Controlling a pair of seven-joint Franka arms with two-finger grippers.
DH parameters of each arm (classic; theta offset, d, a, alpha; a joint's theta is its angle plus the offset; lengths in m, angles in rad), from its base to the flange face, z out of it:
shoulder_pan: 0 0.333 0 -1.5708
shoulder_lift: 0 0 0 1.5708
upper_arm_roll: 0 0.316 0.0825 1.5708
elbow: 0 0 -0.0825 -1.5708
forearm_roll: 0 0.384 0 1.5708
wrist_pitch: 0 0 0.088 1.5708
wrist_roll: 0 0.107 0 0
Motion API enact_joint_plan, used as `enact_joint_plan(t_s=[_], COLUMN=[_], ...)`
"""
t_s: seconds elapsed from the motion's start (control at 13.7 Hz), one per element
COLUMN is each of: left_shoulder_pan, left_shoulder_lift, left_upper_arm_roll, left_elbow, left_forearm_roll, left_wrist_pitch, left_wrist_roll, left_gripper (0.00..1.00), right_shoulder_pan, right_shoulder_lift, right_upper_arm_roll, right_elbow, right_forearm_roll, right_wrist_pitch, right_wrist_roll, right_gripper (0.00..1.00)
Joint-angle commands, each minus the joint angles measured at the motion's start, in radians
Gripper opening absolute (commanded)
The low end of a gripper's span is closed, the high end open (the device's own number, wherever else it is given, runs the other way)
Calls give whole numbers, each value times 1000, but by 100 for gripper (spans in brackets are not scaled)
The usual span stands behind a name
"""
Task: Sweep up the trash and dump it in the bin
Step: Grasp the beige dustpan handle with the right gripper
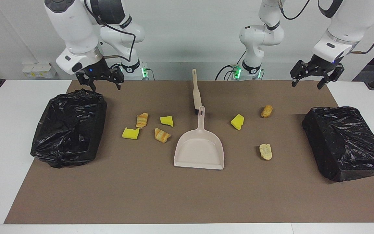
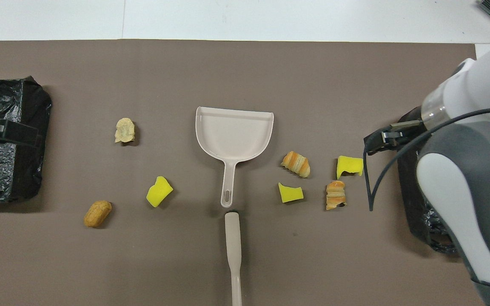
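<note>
Overhead, both end effectors — left [image 1: 309, 80], right [image 1: 103, 81] — open, empty; no legible writing anywhere.

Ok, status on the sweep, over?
Right gripper open, up by its bin. Left gripper open, waiting. Trash unswept around the empty dustpan; brush untouched. Nothing in the way.
</note>
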Motion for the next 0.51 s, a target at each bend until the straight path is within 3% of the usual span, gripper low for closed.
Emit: enact_joint_plan(t_s=[0.0, 0.44], left_shoulder_pan=[-12, -12], left_shoulder_lift=[-15, -15], left_upper_arm_roll=[13, 13], left_elbow=[-15, -15], left_forearm_roll=[-7, -7], left_wrist_pitch=[10, 10], left_wrist_roll=[-6, -6], left_gripper=[100, 100], right_shoulder_pan=[70, 287], right_shoulder_lift=[63, 197], right_upper_arm_roll=[1, -1], right_elbow=[17, 52], right_forearm_roll=[15, 5], right_wrist_pitch=[69, 235], right_wrist_roll=[137, 513], right_gripper=[100, 100])
